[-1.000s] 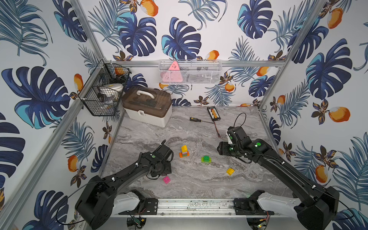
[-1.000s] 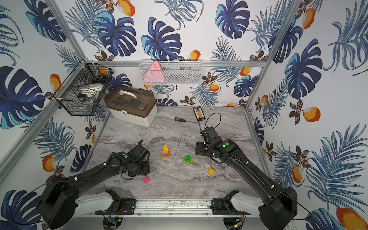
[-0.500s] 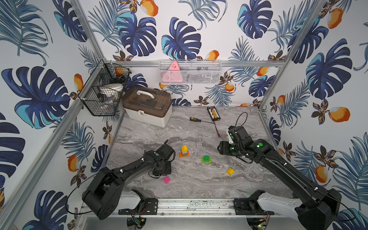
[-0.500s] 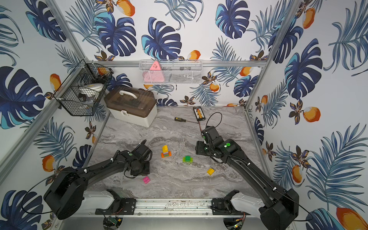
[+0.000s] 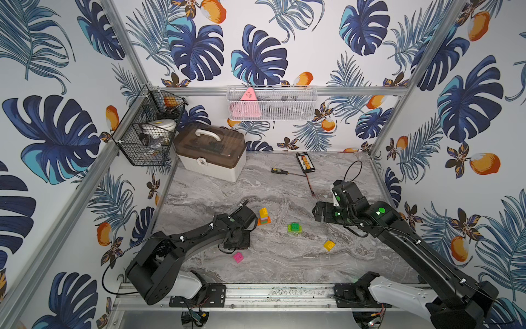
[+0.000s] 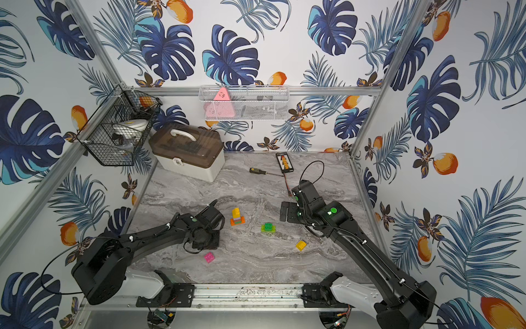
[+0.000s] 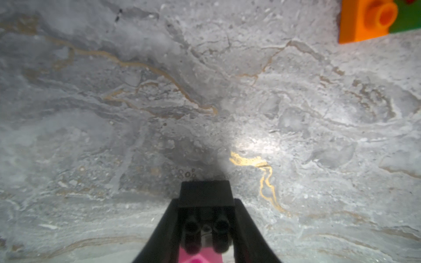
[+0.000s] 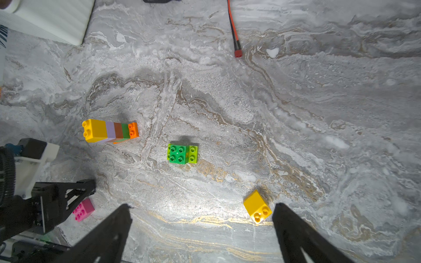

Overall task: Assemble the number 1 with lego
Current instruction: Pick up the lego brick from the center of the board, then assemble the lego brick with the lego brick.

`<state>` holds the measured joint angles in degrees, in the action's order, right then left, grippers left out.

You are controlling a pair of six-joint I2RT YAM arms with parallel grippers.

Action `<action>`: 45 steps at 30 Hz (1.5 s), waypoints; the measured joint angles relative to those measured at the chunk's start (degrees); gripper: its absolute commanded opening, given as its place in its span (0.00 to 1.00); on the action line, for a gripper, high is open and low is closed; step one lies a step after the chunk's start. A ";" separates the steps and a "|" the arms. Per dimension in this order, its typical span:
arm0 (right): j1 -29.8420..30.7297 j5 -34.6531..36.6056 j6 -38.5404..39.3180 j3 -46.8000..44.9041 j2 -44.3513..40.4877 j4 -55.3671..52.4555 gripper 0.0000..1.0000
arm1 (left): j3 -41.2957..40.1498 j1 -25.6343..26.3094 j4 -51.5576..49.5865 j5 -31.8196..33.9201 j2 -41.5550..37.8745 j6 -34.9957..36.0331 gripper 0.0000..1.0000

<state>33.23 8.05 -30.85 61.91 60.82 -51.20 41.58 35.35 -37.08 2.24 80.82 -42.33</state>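
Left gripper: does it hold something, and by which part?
The left gripper is shut on a black brick, one finger on each of two opposite sides. The right gripper is open and holds nothing.

The left gripper (image 7: 206, 200) points down, fingers (image 7: 167, 230) clamped on a black brick (image 7: 205, 192). The right gripper (image 8: 202, 206), reaching in from 5 o'clock, has its fingers (image 8: 109, 227) spread wide.
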 measured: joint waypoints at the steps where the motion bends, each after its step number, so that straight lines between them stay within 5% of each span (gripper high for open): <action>1: 0.00 0.59 0.00 0.00 -0.79 -0.26 1.00 | 0.13 0.33 0.00 0.17 0.26 -0.11 0.28; 13: -0.50 5.22 -2.86 -3.45 -3.74 -1.77 1.00 | 11.10 12.31 -5.33 2.49 -1.31 -6.73 0.27; 21: -5.03 5.18 -4.79 -9.25 -7.67 -2.05 1.00 | 32.37 24.72 -9.14 4.13 11.93 -12.17 0.27; 32: -8.85 6.36 -7.15 -9.62 -12.70 -4.52 1.00 | 57.16 22.03 -11.96 3.43 36.76 -9.42 0.26; 45: -9.77 2.95 -7.69 -10.88 -11.50 -4.09 1.00 | 58.05 17.07 -11.80 1.16 40.61 -5.29 0.25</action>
<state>23.46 11.00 -38.54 51.03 49.32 -55.29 99.63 52.42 -48.88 3.40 121.43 -47.62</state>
